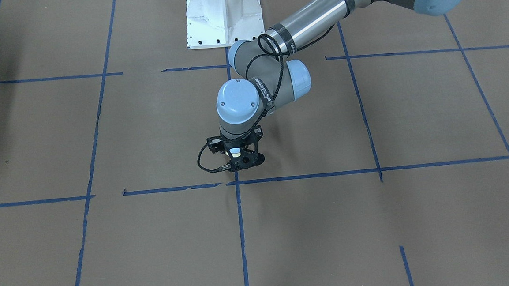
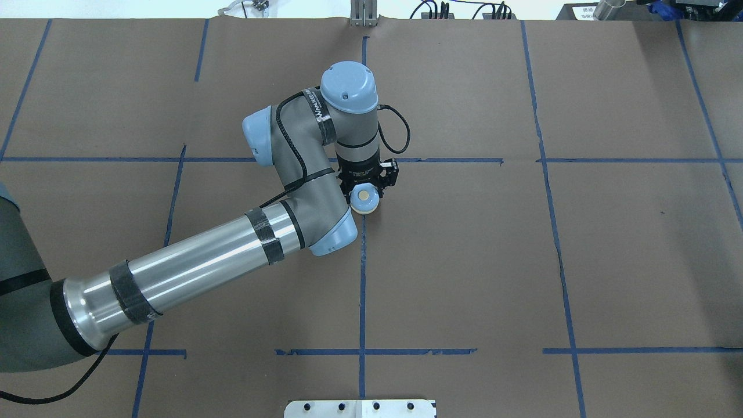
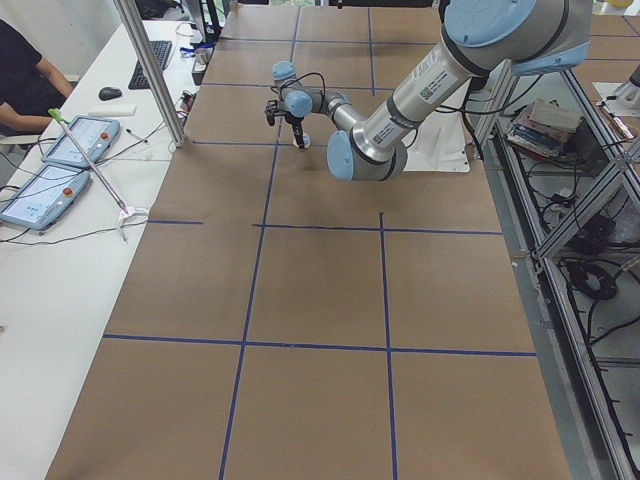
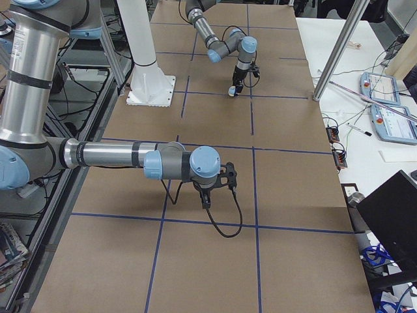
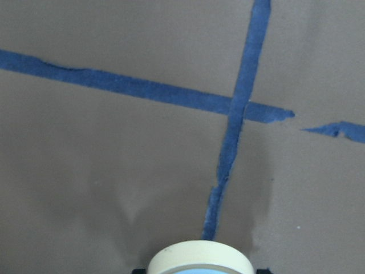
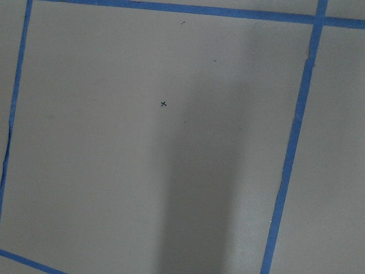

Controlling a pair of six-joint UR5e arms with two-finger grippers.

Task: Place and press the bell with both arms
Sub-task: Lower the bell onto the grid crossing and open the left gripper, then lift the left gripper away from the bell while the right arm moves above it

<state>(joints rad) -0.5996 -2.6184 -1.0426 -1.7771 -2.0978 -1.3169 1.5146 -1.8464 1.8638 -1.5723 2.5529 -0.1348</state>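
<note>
The small light-blue bell (image 2: 364,199) with a cream button sits between the fingers of my left gripper (image 2: 365,193), near the table's middle on a blue tape line. The gripper is opening around it, pointing straight down. The front view shows the bell (image 1: 234,152) inside the black gripper (image 1: 237,156). The left wrist view shows only its cream ring (image 5: 199,257) at the bottom edge, low over the paper; I cannot tell whether it touches. My right gripper (image 4: 207,201) shows only in the right side view, hanging over the table; I cannot tell whether it is open.
Brown paper with a blue tape grid (image 2: 363,278) covers the table. The white bolted pedestal (image 1: 222,16) stands at the robot's edge. Along the far side are a metal post (image 4: 339,52), tablets (image 4: 391,117) and cables.
</note>
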